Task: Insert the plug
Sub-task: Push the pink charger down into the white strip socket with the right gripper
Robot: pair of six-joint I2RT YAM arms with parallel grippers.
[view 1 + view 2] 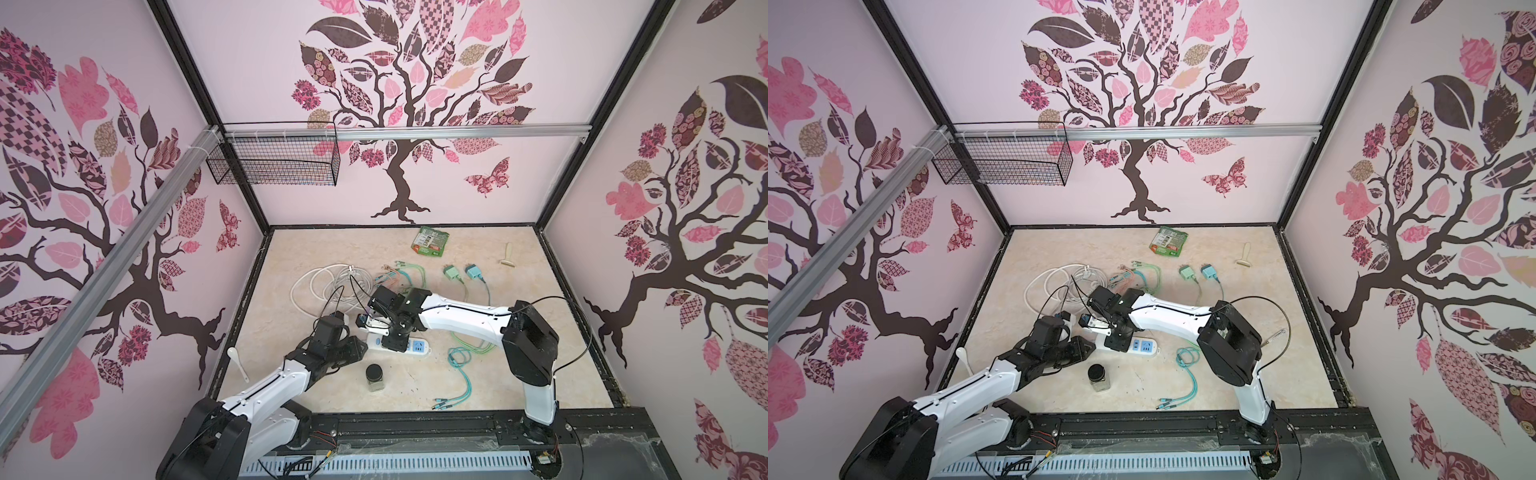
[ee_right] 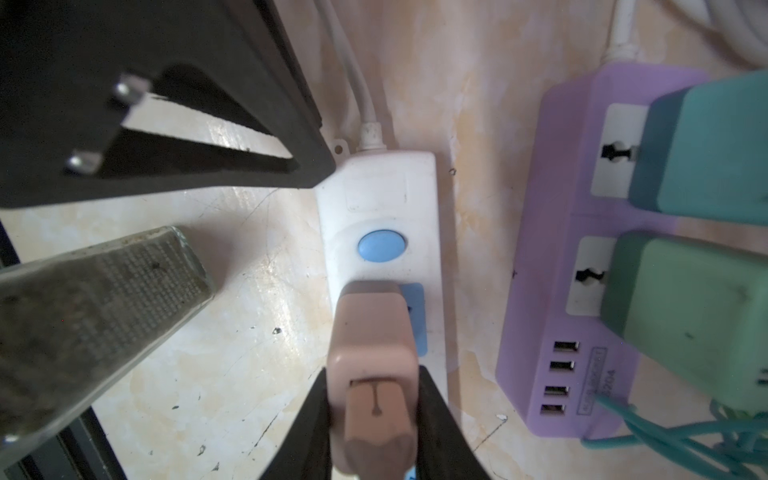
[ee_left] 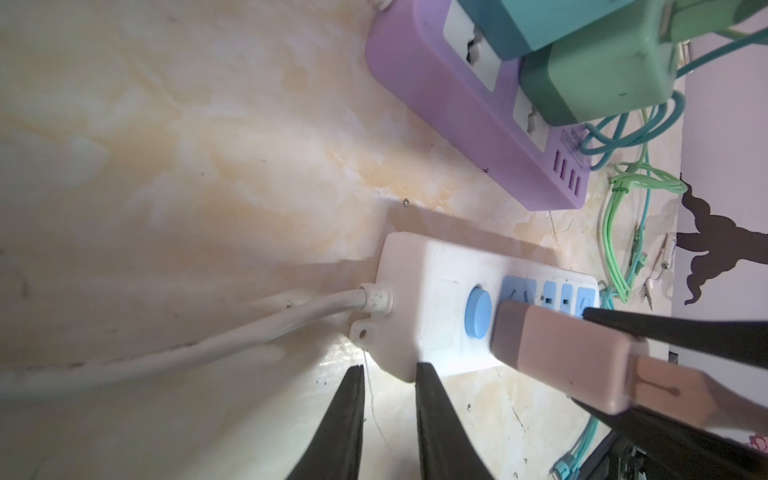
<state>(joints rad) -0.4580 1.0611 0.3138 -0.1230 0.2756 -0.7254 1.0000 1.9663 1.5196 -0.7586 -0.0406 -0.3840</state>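
A pink plug (image 2: 372, 332) is held in my right gripper (image 2: 372, 374), which is shut on its two sides. The plug's front end sits over the first blue socket of the white power strip (image 2: 382, 195), beside the round blue button (image 2: 381, 246). Its prongs are hidden. In the left wrist view the plug (image 3: 561, 353) leans over the strip (image 3: 424, 299). My left gripper (image 3: 390, 368) is at the strip's cord end, its fingers a narrow gap apart and holding nothing. In both top views the two grippers (image 1: 392, 332) (image 1: 1088, 348) meet over the strip (image 1: 419, 347).
A purple power strip (image 2: 552, 249) lies beside the white one, with a green adapter (image 2: 685, 299) and a teal adapter (image 2: 706, 145) plugged in. A dark-lidded jar (image 1: 375, 376), a white spoon (image 1: 237, 361), coiled white cable (image 1: 328, 282) and teal cables (image 1: 461, 365) lie around.
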